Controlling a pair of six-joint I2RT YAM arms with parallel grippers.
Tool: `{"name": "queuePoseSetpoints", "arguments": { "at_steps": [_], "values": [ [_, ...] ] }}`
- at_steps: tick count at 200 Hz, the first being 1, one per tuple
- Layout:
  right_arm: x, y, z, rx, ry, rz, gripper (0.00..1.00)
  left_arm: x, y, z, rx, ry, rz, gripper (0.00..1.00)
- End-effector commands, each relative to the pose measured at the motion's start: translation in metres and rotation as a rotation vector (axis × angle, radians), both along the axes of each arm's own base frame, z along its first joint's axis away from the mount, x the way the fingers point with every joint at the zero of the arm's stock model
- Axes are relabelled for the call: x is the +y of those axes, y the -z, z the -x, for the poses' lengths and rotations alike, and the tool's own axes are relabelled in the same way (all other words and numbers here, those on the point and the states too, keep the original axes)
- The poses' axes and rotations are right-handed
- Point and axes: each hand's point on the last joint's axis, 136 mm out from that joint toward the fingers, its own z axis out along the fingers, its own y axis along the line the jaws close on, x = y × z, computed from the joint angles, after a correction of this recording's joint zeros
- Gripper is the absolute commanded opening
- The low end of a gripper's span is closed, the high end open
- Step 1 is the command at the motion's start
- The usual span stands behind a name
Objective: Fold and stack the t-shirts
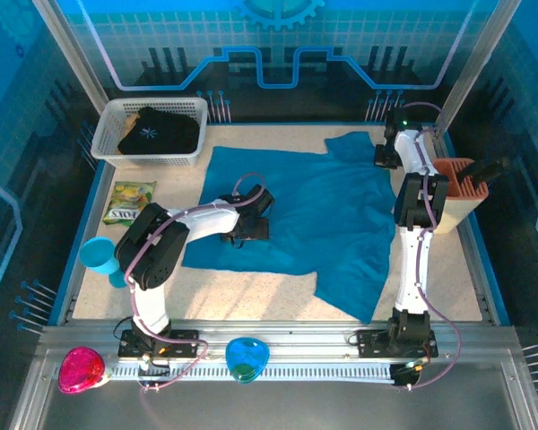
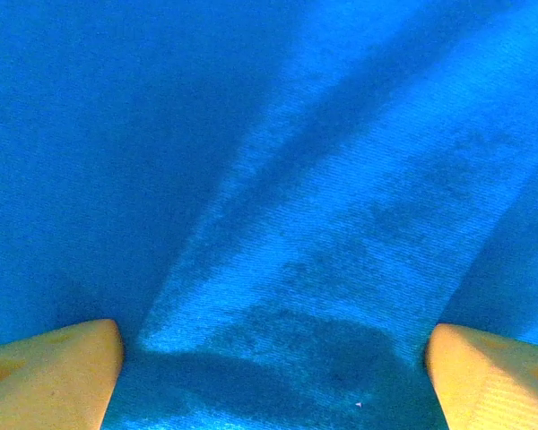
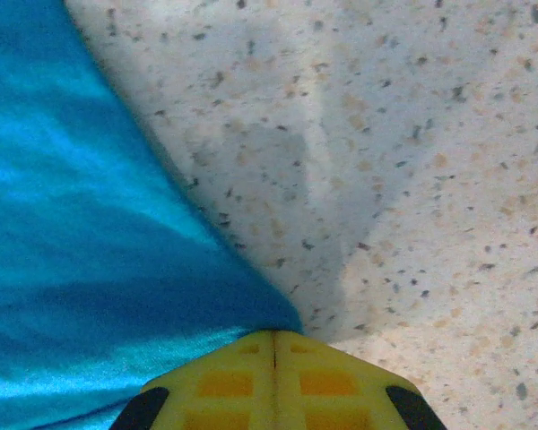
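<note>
A teal t-shirt (image 1: 323, 215) sprawls mid-table; left gripper (image 2: 273, 345) splayed wide over it, right gripper (image 3: 273, 334) pinching its far-right edge beside bare tabletop (image 3: 412, 179). A black t-shirt (image 1: 157, 132) sits in the white basket (image 1: 108, 125), far left.

The big shirt (image 1: 314, 215) is plain blue. The far-left shirt (image 1: 157, 130), in the white basket (image 1: 148, 159), is black with a pale star. The table (image 1: 251, 296) is sandy with dark specks. My right pincer (image 3: 273, 340) is yellow.
</note>
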Motion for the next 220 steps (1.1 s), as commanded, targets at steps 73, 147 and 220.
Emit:
{"name": "queuePoseSetpoints", "arguments": {
  "at_steps": [73, 147, 220],
  "values": [
    [0.016, -0.04, 0.005, -0.07, 0.016, -0.146, 0.38, -0.01, 0.02, 0.036, 0.186, 0.054, -0.029, 0.94],
    [0.038, -0.113, 0.157, -0.198, 0.119, -0.13, 0.54, -0.038, -0.124, -0.03, -0.152, 0.151, 0.054, 0.99],
    [0.083, -0.025, 0.282, -0.001, 0.152, -0.285, 0.41, 0.047, -0.072, 0.002, -0.006, -0.105, 0.098, 0.94]
  ]
}}
